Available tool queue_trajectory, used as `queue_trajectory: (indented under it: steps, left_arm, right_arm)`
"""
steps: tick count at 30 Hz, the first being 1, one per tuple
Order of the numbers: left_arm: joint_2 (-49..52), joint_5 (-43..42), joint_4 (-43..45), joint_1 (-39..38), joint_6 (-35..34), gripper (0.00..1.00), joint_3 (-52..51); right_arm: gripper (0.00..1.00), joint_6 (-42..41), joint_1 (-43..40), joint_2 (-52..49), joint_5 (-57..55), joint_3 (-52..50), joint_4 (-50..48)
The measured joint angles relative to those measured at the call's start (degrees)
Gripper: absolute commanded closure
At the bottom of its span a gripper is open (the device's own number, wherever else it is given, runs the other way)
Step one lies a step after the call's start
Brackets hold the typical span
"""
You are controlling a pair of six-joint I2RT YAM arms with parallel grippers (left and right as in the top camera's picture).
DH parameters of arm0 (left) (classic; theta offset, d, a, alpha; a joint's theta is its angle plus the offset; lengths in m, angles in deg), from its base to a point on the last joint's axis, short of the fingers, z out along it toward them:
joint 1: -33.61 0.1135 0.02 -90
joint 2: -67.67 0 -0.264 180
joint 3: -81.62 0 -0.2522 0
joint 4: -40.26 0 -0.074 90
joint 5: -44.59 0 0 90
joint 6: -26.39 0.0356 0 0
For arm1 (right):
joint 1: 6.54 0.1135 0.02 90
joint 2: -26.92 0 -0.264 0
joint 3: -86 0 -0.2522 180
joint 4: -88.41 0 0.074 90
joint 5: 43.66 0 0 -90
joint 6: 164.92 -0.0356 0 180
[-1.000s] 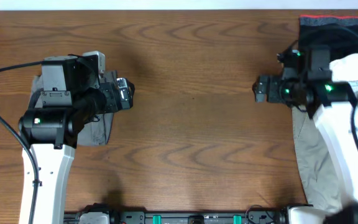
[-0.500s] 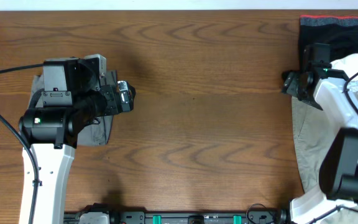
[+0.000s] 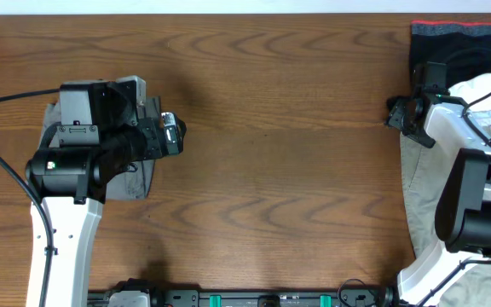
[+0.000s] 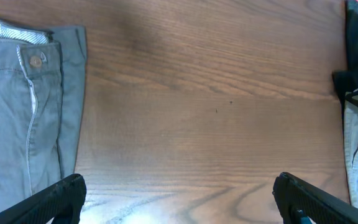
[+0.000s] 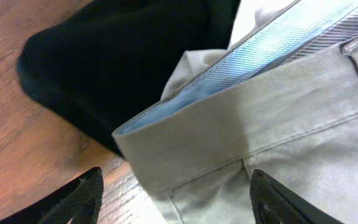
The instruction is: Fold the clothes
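Pale khaki shorts with a light blue waistband lining lie at the table's right edge, beside a black red-trimmed garment and a white T-shirt. My right gripper is open, its fingers straddling the khaki waistband corner close above it. Folded grey shorts lie at the left, mostly under my left arm in the overhead view. My left gripper is open and empty over bare wood just right of them.
The wooden table stretches between the two arms. Cables run from both arms. The black garment lies right next to the khaki waistband.
My right arm has come down and moved right to the edge of the clothes pile. The left arm has not moved.
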Motion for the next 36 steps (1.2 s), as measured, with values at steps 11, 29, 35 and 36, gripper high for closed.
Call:
queue_trajectory:
  steps: [11,29,35,36]
  left_arm:
    - [0.00,0.00,-1.03,0.00,0.00,0.02,0.00]
    - [0.00,0.00,-1.11,0.00,0.00,0.02,0.00]
    - [0.00,0.00,-1.11,0.00,0.00,0.02,0.00]
    - [0.00,0.00,-1.09,0.00,0.00,0.02,0.00]
  right_arm:
    - [0.73,-1.70,0.22,-3.80,-2.25,1.29,-0.63]
    - [0.99,2.01,1.29,14.71,-1.22,0.52,5.53]
    - [0.99,2.43,5.09,21.38,0.98,0.52,4.17]
    - [0.99,2.45,6.27,21.38,1.38,0.52,3.69]
